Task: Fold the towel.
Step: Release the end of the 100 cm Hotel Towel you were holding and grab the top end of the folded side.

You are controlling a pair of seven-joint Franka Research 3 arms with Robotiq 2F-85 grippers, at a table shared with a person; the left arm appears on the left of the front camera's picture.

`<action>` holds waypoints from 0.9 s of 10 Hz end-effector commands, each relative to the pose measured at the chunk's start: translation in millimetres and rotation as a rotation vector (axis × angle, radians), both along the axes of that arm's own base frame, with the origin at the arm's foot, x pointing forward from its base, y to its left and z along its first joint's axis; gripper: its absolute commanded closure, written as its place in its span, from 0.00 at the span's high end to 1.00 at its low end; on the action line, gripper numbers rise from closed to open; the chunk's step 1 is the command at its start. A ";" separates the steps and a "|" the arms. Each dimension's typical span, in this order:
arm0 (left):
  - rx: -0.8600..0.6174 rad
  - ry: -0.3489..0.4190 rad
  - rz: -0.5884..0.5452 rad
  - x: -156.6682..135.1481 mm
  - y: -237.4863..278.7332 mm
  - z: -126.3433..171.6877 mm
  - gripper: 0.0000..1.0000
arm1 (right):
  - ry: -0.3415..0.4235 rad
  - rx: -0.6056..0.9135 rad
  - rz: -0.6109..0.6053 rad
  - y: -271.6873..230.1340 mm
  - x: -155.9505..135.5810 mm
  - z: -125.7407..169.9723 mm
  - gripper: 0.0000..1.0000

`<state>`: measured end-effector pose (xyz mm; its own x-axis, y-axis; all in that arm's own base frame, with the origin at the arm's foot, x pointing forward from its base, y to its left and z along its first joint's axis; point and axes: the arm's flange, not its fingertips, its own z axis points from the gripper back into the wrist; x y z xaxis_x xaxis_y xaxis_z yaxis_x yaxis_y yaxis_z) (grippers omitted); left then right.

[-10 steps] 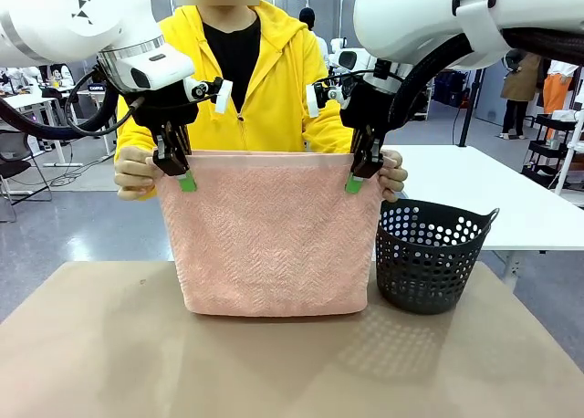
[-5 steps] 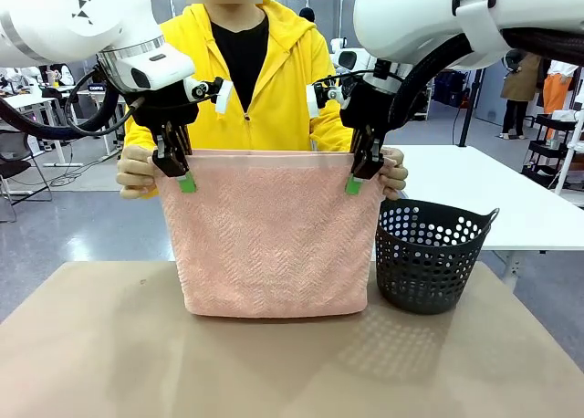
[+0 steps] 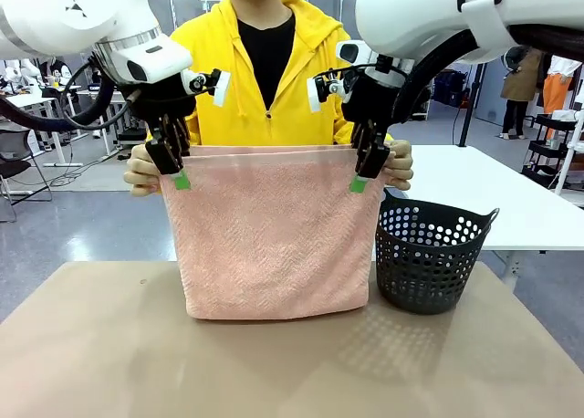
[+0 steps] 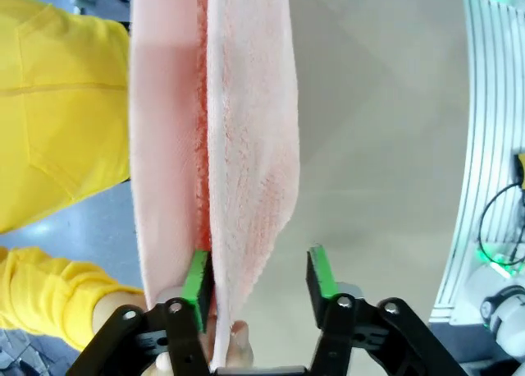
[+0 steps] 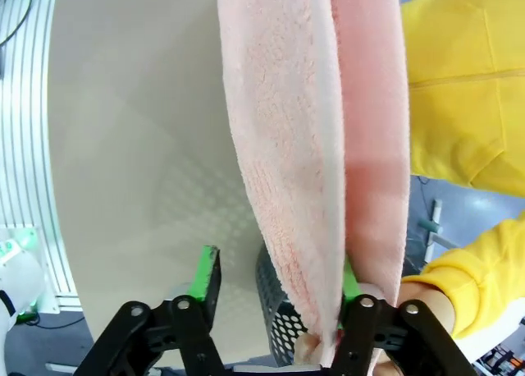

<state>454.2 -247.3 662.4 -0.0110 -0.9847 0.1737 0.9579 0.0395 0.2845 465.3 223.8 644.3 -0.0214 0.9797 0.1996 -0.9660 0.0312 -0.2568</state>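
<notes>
- Front view: the towel [image 3: 274, 235] hangs as a doubled sheet above the worktop [image 3: 274, 372], its lower edge at or just above the surface.
- The left arm comes in from picture left with its wrist bent down. The left pincer [image 3: 175, 172] points downward at the towel's upper corner, green pads against the cloth.
- The right arm mirrors it from picture right, and the right pincer [image 3: 363, 173] points down at the other upper corner.
- The person's hands grip the top corners from behind, one hand [image 3: 141, 173] just outside the left pincer, the other hand [image 3: 400, 167] just outside the right one.
- A black basket [image 3: 429, 263] stands on the worktop just beside the towel's right edge.
- Left wrist view: the left pincer [image 4: 258, 273] stands wide, clamping nothing. One pad sits in the gap between the two layers of the towel [image 4: 246, 146], the other well clear of the cloth.
- A fingertip [image 4: 238, 343] pinches the towel's edge by the pincer's base.
- Right wrist view: the right pincer [image 5: 276, 282] is spread wide too. The nearer layer of the towel [image 5: 287, 130] drops between its fingers, unclamped.
</notes>
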 end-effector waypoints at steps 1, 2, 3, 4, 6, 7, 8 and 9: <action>0.021 -0.129 0.037 -21.0 -2.2 16.0 0.81 | -0.109 -0.017 -0.035 -4.5 -17.5 18.6 1.00; 0.013 -0.177 0.032 -31.4 -4.1 29.5 0.91 | -0.146 -0.019 -0.023 -8.2 -26.7 33.3 1.00; 0.023 -0.221 0.036 -39.3 -6.5 38.4 1.00 | -0.163 -0.011 0.003 -11.0 -31.9 42.4 0.95; 0.009 -0.237 0.024 -44.5 -8.5 44.9 1.00 | -0.180 -0.015 -0.002 -13.3 -33.1 47.8 1.00; 0.014 -0.239 0.029 -36.1 -7.7 47.7 1.00 | -0.194 -0.018 0.002 -13.6 -28.9 51.6 1.00; 0.035 -0.203 0.002 -30.1 -8.4 49.0 1.00 | -0.198 -0.013 0.007 -12.8 -24.3 54.3 1.00; 0.031 -0.188 -0.009 -21.9 -8.9 51.2 1.00 | -0.186 -0.016 0.018 -13.5 -17.6 55.9 1.00; 0.020 -0.155 -0.029 -13.0 -8.9 53.4 1.00 | -0.173 -0.023 0.027 -13.1 -10.8 55.5 1.00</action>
<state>431.7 -257.2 707.6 -0.0405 -0.9874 0.1529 0.8914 0.0334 0.4520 443.7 212.5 696.6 -0.0562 0.9804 0.1890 -0.9105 0.0273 -0.4126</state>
